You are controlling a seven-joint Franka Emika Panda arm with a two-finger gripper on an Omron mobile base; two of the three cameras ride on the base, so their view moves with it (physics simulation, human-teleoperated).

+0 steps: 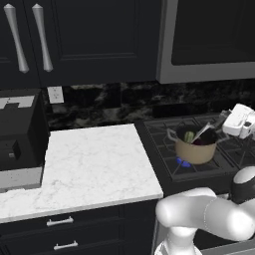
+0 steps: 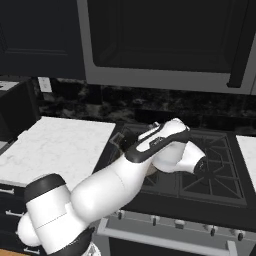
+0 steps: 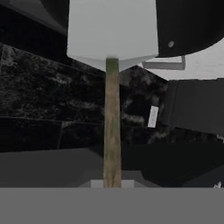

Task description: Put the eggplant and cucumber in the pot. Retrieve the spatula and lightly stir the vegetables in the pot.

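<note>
The spatula [image 3: 112,87] is seen closest of all from the hand: its thin handle, brownish here, runs up from between the claw's tips to a flat pale-grey blade, so the claw [image 1: 225,121] is judged to be clenched on the handle, though the fingertips themselves are hidden. From the left base view, the white marble worktop [image 1: 89,164] is passed first, then the stove [image 1: 164,149], where the pot [image 1: 195,147] is seen on a lit burner with a blue flame under it. The pot is tan, with a steel rim and looped handles. Inside it a green cucumber [image 1: 189,136] is seen at the left and a dark purple eggplant [image 1: 205,139] at the right, small and hard to make out. The blade is angled down into the pot between them from the claw at the upper right. The loading and the retrieval are judged done; the light stirring is what is in hand or left. Beyond, a dark speckled backsplash [image 1: 99,104] and dark cabinets [image 1: 94,40] are seen.
</note>
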